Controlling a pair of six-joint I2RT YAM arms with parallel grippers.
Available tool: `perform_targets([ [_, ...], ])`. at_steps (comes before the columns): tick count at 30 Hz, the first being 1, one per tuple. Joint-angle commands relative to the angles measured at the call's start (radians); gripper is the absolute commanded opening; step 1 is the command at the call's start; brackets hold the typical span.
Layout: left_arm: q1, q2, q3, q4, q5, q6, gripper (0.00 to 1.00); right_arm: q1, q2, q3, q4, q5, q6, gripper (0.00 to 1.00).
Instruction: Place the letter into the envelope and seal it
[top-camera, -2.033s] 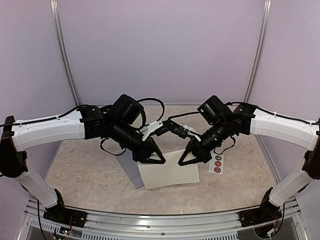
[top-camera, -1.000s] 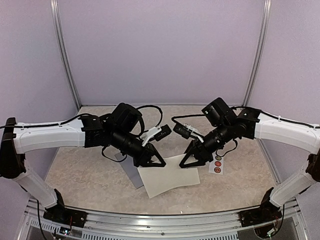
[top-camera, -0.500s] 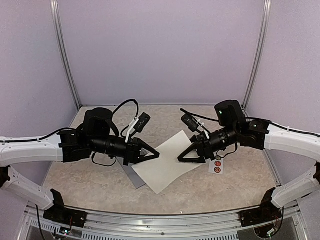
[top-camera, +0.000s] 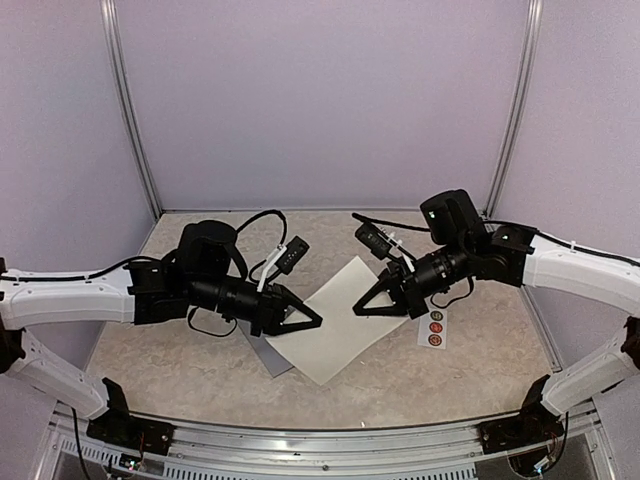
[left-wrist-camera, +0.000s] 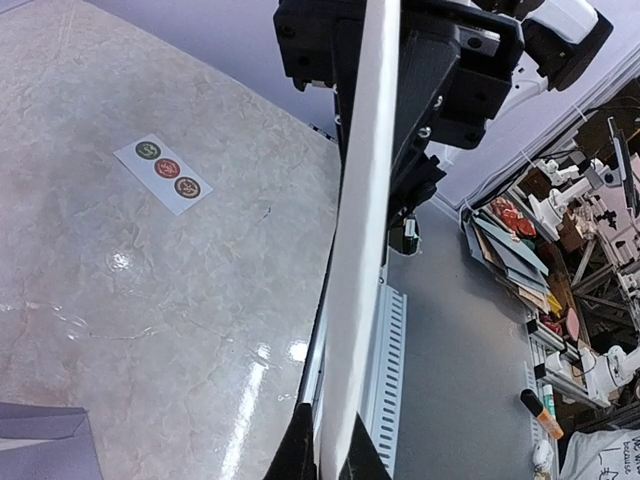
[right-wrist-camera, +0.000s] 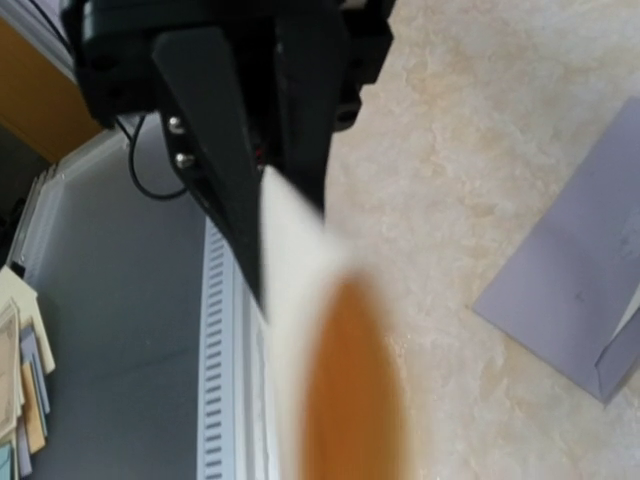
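Top external view has the left tool (top-camera: 316, 322) and right tool (top-camera: 357, 310) each clamped on opposite edges of the letter (top-camera: 335, 338) above mid-counter (top-camera: 460, 370); the envelope (top-camera: 270, 356) lies flat under the left tool, toward the near edge, farther from the right tool.

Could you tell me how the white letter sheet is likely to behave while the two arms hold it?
Probably floppy: the letter, pinched in the jaws of the left gripper and right gripper, shows a slight bow edge-on in the left wrist view. Likely very light, being one thin sheet. It may buckle if the arms close in.
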Motion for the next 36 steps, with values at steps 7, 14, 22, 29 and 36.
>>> perform_targets([
  [7, 0.006, 0.032, 0.073, -0.09, 0.043, 0.038, 0.15, -0.005, 0.031, 0.072, -0.169, -0.009, -0.111, 0.0],
  [14, 0.006, 0.051, 0.093, -0.104, 0.052, 0.046, 0.12, -0.005, 0.039, 0.076, -0.188, -0.02, -0.142, 0.0],
  [22, 0.006, 0.067, 0.102, -0.118, 0.063, 0.05, 0.04, -0.005, 0.036, 0.082, -0.194, -0.017, -0.148, 0.0],
  [29, 0.004, 0.058, 0.095, -0.124, 0.04, 0.075, 0.0, -0.018, 0.006, 0.075, -0.137, 0.071, -0.095, 0.29],
  [36, -0.037, 0.048, 0.14, -0.219, 0.014, 0.153, 0.0, -0.218, -0.102, -0.029, 0.119, 0.147, 0.135, 0.83],
])
